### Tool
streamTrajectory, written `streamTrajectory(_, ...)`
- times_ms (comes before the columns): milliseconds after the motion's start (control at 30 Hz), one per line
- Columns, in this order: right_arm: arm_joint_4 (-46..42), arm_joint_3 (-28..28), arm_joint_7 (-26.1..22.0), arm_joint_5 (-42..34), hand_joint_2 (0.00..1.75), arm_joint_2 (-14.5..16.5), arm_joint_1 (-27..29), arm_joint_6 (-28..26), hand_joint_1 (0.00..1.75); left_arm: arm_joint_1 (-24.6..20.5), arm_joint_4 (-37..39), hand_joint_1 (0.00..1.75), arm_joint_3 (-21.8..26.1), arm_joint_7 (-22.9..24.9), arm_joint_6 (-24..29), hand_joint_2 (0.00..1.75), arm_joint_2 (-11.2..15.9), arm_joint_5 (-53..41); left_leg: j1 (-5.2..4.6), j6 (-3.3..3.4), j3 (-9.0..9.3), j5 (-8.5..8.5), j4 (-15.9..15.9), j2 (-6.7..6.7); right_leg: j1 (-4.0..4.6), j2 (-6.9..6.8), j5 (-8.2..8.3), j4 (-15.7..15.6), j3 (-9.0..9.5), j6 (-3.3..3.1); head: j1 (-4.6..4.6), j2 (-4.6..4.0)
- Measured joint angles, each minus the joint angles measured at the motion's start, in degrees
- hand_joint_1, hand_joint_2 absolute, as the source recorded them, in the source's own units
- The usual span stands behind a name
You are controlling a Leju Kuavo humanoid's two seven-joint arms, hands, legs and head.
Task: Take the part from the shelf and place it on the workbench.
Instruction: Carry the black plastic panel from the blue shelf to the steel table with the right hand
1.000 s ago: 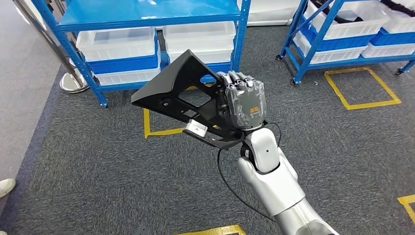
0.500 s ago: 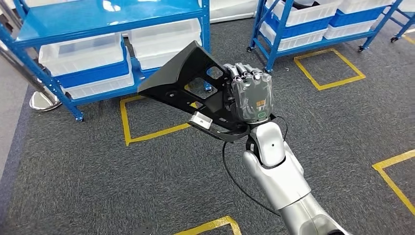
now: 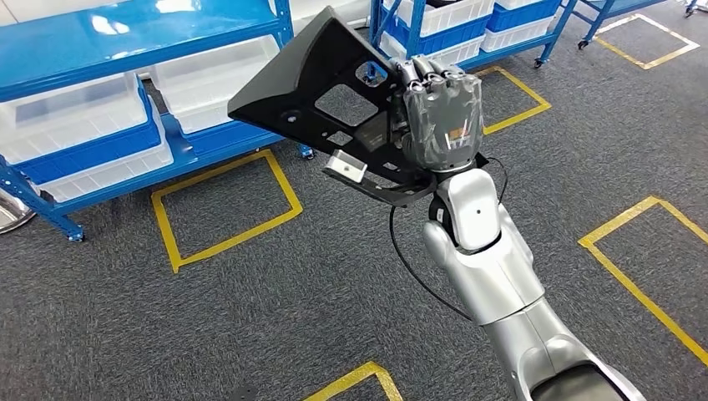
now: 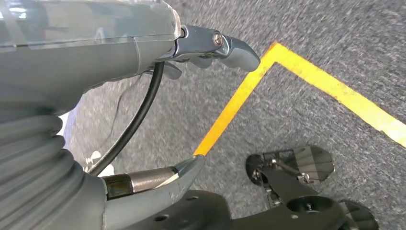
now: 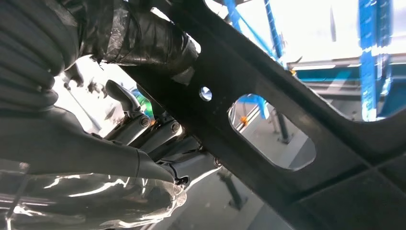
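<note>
Blue shelving (image 3: 100, 50) has slid far left as I turn away; my right hand (image 3: 441, 121) keeps its fingers clamped on the black part (image 3: 313, 75), carried toward an unseen workbench. My left hand (image 4: 95, 57) hangs, fingers apart, holding nothing.

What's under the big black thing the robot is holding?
Below the black part in the right hand lie grey carpet and yellow tape. The floor directly beneath it is hidden.

right arm (image 3: 493, 276) raised, its hand (image 3: 441, 121) gripping the black part (image 3: 321, 88) — left hand (image 4: 95, 62) hangs low, fingers loosely apart, holding nothing.
</note>
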Motion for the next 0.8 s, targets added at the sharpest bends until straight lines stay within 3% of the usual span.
streamTrajectory(67,0.00,-0.15,0.05,-0.06,1.75,-0.17,-1.02,0.17,1.75,-0.02,0.00,0.00,0.00,-0.05,-0.08,1.75,-0.03,-0.13,-0.09,0.53,0.14,0.31,-0.45,1.63,0.14,-3.87,-3.12,5.56,-2.67,0.38,0.32,0.00)
streamTrajectory(100,0.01,-0.17,0.07,-0.04,1.75,-0.22,-1.34,0.22,1.75,0.03,0.00,0.00,0.00,-0.07,-0.13,1.75,-0.04,-0.15,-0.18,0.66,0.12,0.30,-0.45,2.42,0.00,-5.18,-4.82,9.33,-4.46,0.55,0.49,0.00)
streamTrajectory(167,0.03,-0.17,0.16,0.07,1.75,-0.38,-1.54,0.27,1.75,0.11,0.00,0.00,0.01,-0.07,-0.24,1.75,0.00,-0.20,-0.26,0.64,0.08,0.16,-0.34,4.05,-0.32,-6.16,-6.07,13.95,-6.57,0.84,0.49,0.00)
streamTrajectory(200,0.04,-0.18,0.21,0.12,1.75,-0.50,-1.64,0.32,1.75,0.09,0.00,0.00,0.01,-0.08,-0.30,1.75,0.02,-0.26,-0.26,0.57,0.09,0.06,-0.25,4.81,-0.47,-6.42,-5.25,13.32,-6.13,0.93,0.49,0.00)
streamTrajectory(233,0.04,-0.19,0.25,0.15,1.75,-0.60,-1.88,0.39,1.75,0.03,0.00,0.00,0.01,-0.13,-0.37,1.75,0.02,-0.34,-0.26,0.43,0.12,-0.09,-0.13,5.53,-0.56,-6.88,-3.59,10.45,-4.51,0.94,0.50,0.00)
streamTrajectory(300,0.02,-0.19,0.27,0.16,1.75,-0.68,-2.83,0.58,1.75,-0.12,0.00,0.00,0.01,-0.27,-0.48,1.75,0.00,-0.56,-0.44,-0.02,0.21,-0.51,0.16,6.83,-0.24,-9.03,-0.78,2.60,-0.30,0.65,0.50,0.00)
streamTrajectory(367,0.01,-0.22,0.27,0.16,1.75,-0.72,-3.88,0.74,1.75,-0.23,0.00,0.00,0.01,-0.39,-0.56,1.75,-0.01,-0.69,-0.74,-0.57,0.28,-0.80,0.29,7.90,0.37,-10.10,0.01,-1.28,1.60,0.03,0.46,0.00)
streamTrajectory(433,-0.01,-0.38,0.27,0.16,1.75,-0.86,-4.37,0.86,1.75,-0.32,-0.01,0.00,0.01,-0.44,-0.65,1.75,-0.03,-0.73,-0.78,-1.15,0.49,-0.93,0.18,8.85,0.60,-8.91,0.14,-1.46,1.49,-0.61,0.44,0.00)
streamTrajectory(467,-0.02,-0.48,0.27,0.17,1.75,-0.93,-4.46,0.92,1.75,-0.39,-0.01,0.00,0.01,-0.45,-0.70,1.75,-0.04,-0.76,-0.66,-1.48,0.54,-1.26,0.34,8.46,0.49,-8.32,0.25,-1.65,1.54,-0.90,0.44,0.00)
streamTrajectory(500,-0.05,-0.56,0.27,0.17,1.75,-0.97,-4.61,0.98,1.75,-0.46,-0.02,0.00,0.01,-0.46,-0.74,1.75,-0.06,-0.78,-0.50,-1.71,0.29,-2.00,1.12,7.25,0.32,-7.74,0.39,-1.86,1.63,-1.23,0.44,0.00)
streamTrajectory(567,-0.10,-0.62,0.27,0.18,1.75,-0.95,-5.01,1.10,1.75,-0.48,-0.02,0.00,0.00,-0.46,-0.79,1.75,-0.07,-0.82,-0.23,-1.94,-1.82,-4.96,5.96,3.89,0.07,-6.61,0.57,-2.15,1.80,-1.81,0.38,0.00)
streamTrajectory(600,-0.12,-0.63,0.27,0.18,1.75,-0.93,-5.17,1.17,1.75,-0.39,-0.02,0.00,0.00,-0.45,-0.79,1.75,-0.07,-0.82,-0.20,-1.95,-3.61,-6.67,9.72,2.86,0.10,-5.96,0.58,-2.16,1.80,-2.02,0.37,0.00)
streamTrajectory(667,-0.11,-0.63,0.27,0.19,1.75,-0.92,-5.24,1.33,1.75,-0.19,-0.02,0.00,0.00,-0.44,-0.79,1.75,-0.07,-0.82,-0.23,-2.01,-6.72,-8.12,15.48,2.40,0.26,-4.40,0.56,-2.04,1.80,-2.19,0.34,0.00)
streamTrajectory(700,-0.11,-0.63,0.27,0.19,1.75,-0.92,-5.24,1.39,1.75,-0.16,-0.02,0.00,0.00,-0.43,-0.79,1.75,-0.07,-0.82,-0.23,-1.98,-7.17,-7.28,15.75,2.34,0.31,-3.54,0.54,-1.92,1.80,-2.23,0.35,0.00)
streamTrajectory(733,-0.10,-0.63,0.27,0.19,1.75,-0.91,-5.28,1.43,1.75,-0.17,-0.02,0.00,0.00,-0.43,-0.78,1.75,-0.07,-0.82,-0.22,-1.89,-6.59,-5.38,13.81,2.11,0.31,-2.67,0.50,-1.75,1.81,-2.19,0.34,0.00)
streamTrajectory(800,-0.10,-0.63,0.27,0.19,1.75,-0.90,-5.44,1.46,1.75,-0.18,-0.02,0.00,0.00,-0.43,-0.77,1.75,-0.05,-0.82,-0.08,-1.47,-3.95,-1.23,7.06,-0.14,0.19,-1.10,0.36,-1.33,1.70,-1.99,0.37,0.00)
